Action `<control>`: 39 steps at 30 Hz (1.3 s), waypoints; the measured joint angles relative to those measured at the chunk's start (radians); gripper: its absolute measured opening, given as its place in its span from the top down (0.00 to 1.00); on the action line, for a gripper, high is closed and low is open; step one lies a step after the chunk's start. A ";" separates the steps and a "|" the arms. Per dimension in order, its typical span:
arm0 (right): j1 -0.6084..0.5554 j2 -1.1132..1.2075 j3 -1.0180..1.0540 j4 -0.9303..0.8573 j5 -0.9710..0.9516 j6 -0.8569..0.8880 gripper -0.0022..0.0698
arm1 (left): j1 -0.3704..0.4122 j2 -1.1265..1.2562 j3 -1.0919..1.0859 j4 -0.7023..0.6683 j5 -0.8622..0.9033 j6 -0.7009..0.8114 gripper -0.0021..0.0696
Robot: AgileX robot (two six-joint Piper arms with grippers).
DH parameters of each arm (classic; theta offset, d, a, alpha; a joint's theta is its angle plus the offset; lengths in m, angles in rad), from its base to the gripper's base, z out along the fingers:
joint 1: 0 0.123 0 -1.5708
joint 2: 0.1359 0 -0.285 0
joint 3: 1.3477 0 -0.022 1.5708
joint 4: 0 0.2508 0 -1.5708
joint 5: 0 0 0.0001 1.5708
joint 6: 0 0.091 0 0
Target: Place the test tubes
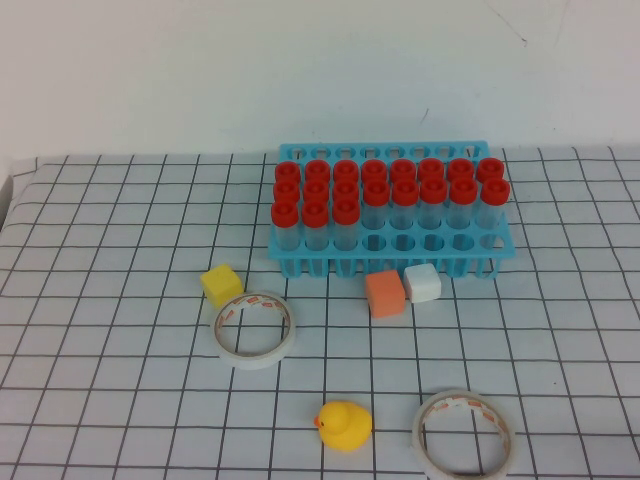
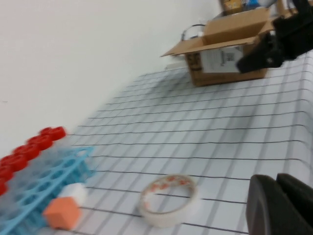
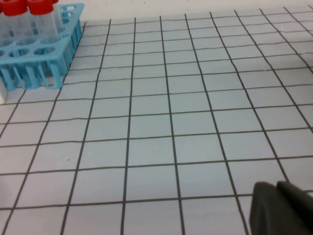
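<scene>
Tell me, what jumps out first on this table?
The blue rack at the back middle, packed with red-capped tubes, catches the eye first. Then comes the yellow duck at the front edge. Both grippers are shut over the grid cloth, away from the rack: the left gripper by a tape roll, the right gripper over bare squares.

You're at a lab-style test bench: blue rack (image 1: 390,262) of red-capped tubes (image 1: 345,215), gridded white cloth (image 1: 120,300), bare white wall (image 1: 300,70), open cardboard box (image 2: 198,68) standing on the cloth.
</scene>
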 joint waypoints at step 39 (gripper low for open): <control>0.000 0.000 -0.001 0.000 0.002 0.000 0.97 | 0.387 -0.007 0.000 -1.630 0.839 1.509 0.97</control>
